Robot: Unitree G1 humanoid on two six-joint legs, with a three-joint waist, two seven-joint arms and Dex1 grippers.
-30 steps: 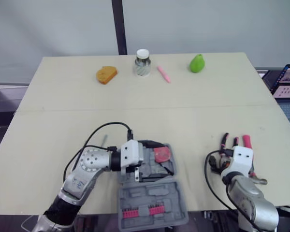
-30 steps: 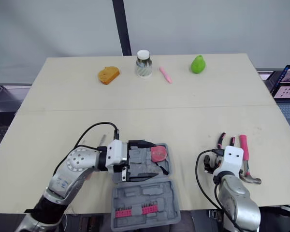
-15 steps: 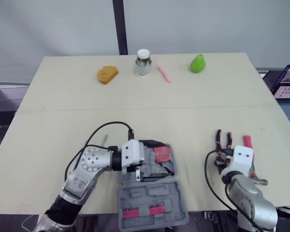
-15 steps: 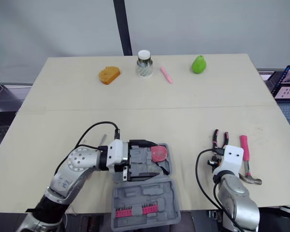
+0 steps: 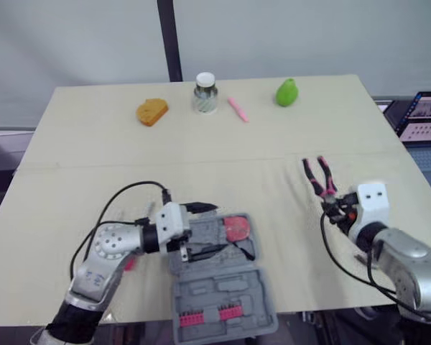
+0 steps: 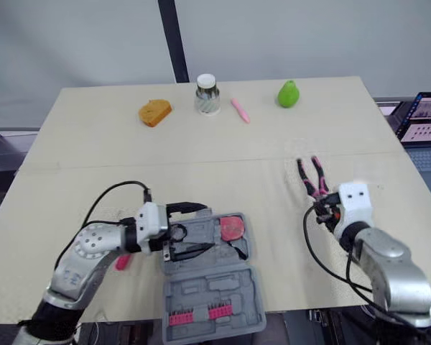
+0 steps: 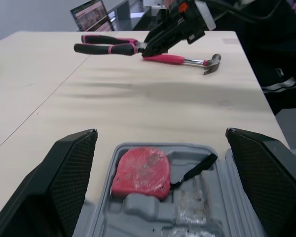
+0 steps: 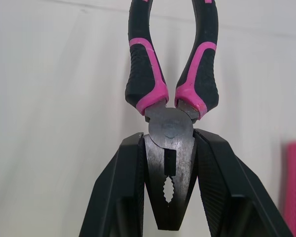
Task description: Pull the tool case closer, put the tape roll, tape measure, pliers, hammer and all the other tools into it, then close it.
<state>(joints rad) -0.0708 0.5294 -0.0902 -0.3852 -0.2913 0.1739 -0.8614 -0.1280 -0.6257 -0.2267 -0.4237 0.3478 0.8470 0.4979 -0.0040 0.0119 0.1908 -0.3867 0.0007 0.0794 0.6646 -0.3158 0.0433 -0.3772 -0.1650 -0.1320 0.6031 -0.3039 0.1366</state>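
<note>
The grey tool case (image 5: pixel 223 287) lies open near the table's front edge, with a red tape measure (image 5: pixel 236 228) in its far half. My left gripper (image 5: pixel 203 230) is open over the case's left side, nothing between its fingers (image 7: pixel 64 173). To the right, my right gripper (image 5: pixel 334 208) is shut on the head of the black-and-pink pliers (image 5: pixel 317 176), held above the table with the handles pointing away from me. In the right wrist view the pliers (image 8: pixel 172 98) sit between the fingers (image 8: pixel 123 187). The pink-handled hammer (image 7: pixel 187 59) lies on the table to the right of the pliers (image 7: pixel 108 48).
Along the far edge stand an orange piece (image 5: pixel 151 111), a jar (image 5: pixel 205 93), a pink pen (image 5: pixel 237 109) and a green pear (image 5: pixel 286 92). A small pink item (image 6: pixel 122 261) lies by my left arm. A laptop (image 5: pixel 424 115) sits off the table's right side.
My right gripper has shut on the pliers and lifted them off the table, up and away from me. The camera has shifted; the left arm has moved a little left, still over the case.
</note>
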